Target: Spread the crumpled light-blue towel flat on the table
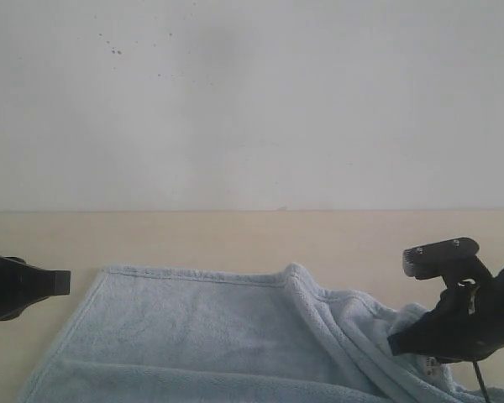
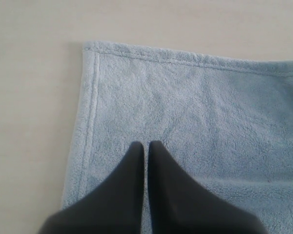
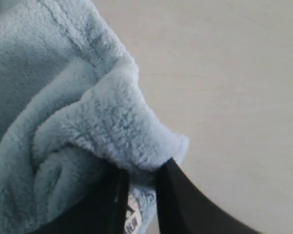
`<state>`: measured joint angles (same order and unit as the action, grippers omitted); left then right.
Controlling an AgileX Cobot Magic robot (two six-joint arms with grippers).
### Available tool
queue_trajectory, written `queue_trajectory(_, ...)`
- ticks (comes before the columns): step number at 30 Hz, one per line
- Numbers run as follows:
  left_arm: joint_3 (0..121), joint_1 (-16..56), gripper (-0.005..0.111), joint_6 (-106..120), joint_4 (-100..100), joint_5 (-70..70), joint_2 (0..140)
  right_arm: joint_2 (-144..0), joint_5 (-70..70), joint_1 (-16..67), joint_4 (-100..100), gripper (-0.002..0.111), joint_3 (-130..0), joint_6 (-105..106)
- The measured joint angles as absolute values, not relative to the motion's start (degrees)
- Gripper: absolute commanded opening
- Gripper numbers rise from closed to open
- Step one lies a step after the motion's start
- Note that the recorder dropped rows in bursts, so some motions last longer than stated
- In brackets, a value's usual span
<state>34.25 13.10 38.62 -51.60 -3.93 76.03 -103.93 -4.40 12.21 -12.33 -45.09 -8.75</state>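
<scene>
The light-blue towel [image 1: 193, 327] lies on the beige table [image 1: 193, 239]. Its left part is flat, with a hemmed corner [image 2: 90, 48] showing. Its right part is folded over in a thick ridge [image 1: 336, 327]. My left gripper [image 2: 146, 145] is shut with nothing between its fingers; it hovers over the flat part, just inside the hem. In the exterior view the left gripper [image 1: 63, 282] sits at the towel's left edge. My right gripper [image 3: 142, 170] is closing on a bunched fold of the towel [image 3: 112, 126] at its right side. The white label [image 3: 132, 222] sits between the jaws. In the exterior view the right gripper [image 1: 395, 344] is at the towel's crumpled end.
A white-grey wall [image 1: 252, 101] rises behind the table's far edge. Bare table [image 3: 224, 97] stretches beyond the towel on the right, and more bare table [image 2: 34, 97] lies left of the corner. The right wrist camera block [image 1: 441, 254] stands above the right gripper.
</scene>
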Motion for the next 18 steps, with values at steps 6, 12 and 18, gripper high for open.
queue_trajectory(6, 34.25, 13.10, 0.004, 38.62, -51.60, -3.83, 76.03, -105.55, -3.19, 12.54, -11.90, 0.000, -45.09, -11.24)
queue_trajectory(12, 34.25, 13.10, 0.004, 38.62, -51.60, -3.83, 76.03, -103.41, -2.15, 15.65, -11.60, 0.000, -45.09, -12.23)
queue_trajectory(18, 34.25, 13.10, 0.004, 38.62, -52.01, -3.83, 76.03, -99.52, -1.49, 23.09, -11.32, 0.000, -45.13, -12.23)
